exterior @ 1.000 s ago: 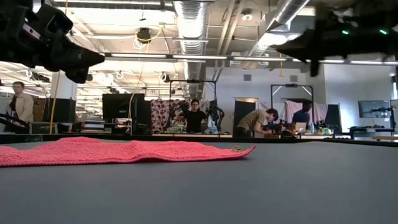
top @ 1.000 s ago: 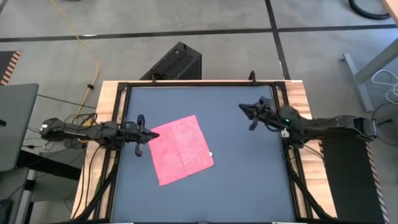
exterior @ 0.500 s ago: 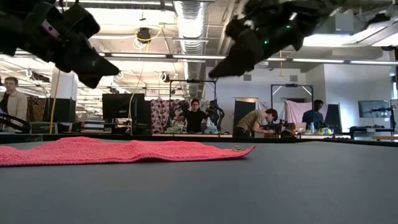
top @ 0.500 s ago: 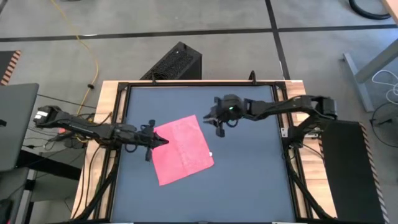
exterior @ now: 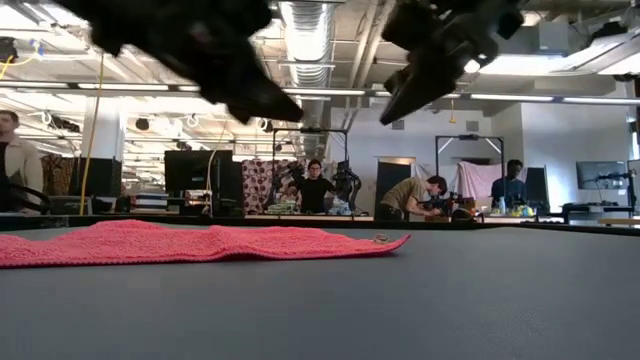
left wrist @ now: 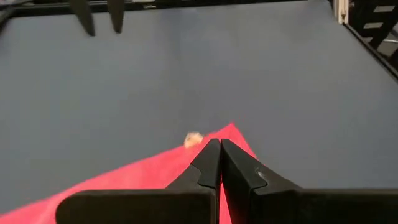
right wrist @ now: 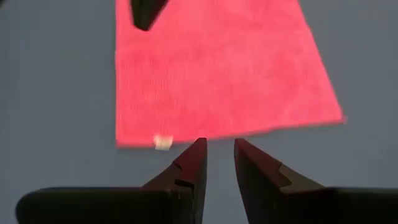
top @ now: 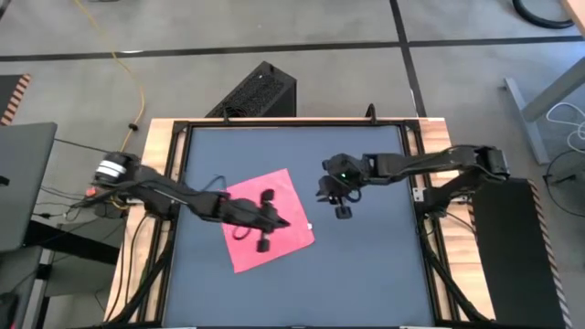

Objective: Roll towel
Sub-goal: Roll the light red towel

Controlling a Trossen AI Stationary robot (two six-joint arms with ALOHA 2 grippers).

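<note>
The pinkish-red towel [top: 265,224] lies flat on the dark tabletop [top: 366,265], left of centre, one corner toward the far edge. Its small white tag [right wrist: 163,142] sits at the right-hand edge [exterior: 380,238]. My left gripper [top: 286,223] is shut and hangs above the towel's right part, its tips pointing at the tagged corner [left wrist: 231,129]. My right gripper [top: 334,203] is open by a small gap and hangs above bare table just right of the towel, pointing at the tagged edge. In the low view both grippers [exterior: 265,100] [exterior: 395,105] stand well above the cloth.
A black box [top: 260,91] stands on the floor beyond the table's far edge. Black frame rails [top: 422,210] run along the table's sides. Bare tabletop stretches right of and nearer than the towel. People stand in the room behind [exterior: 313,185].
My left gripper has gone from the table's left edge toward the right, out over the towel. My right gripper has gone from the right edge toward the towel's far corner, then back a little toward the near and right edges. The towel has stayed flat.
</note>
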